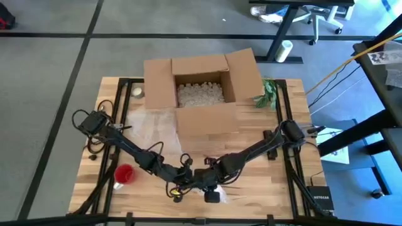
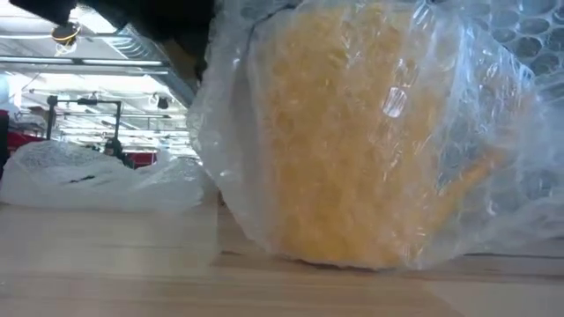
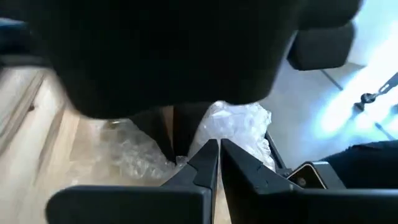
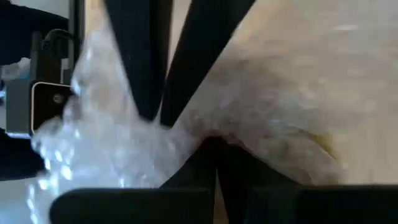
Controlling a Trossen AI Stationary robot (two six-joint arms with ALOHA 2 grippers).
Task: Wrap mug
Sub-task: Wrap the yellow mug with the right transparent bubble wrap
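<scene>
From above, both grippers, left gripper (image 1: 188, 184) and right gripper (image 1: 204, 182), meet at the wooden table's (image 1: 270, 182) near edge; level with it, the yellow mug (image 2: 352, 132) stands swathed in crinkled bubble wrap (image 2: 493, 79); the right wrist view shows fingers clenched on that film.

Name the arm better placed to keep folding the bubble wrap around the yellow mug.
Probably right. Both grippers meet at the table's near edge, but the right gripper has bubble wrap bunched at its closed jaws, beside the mug; the left gripper shows nothing clearly held.
</scene>
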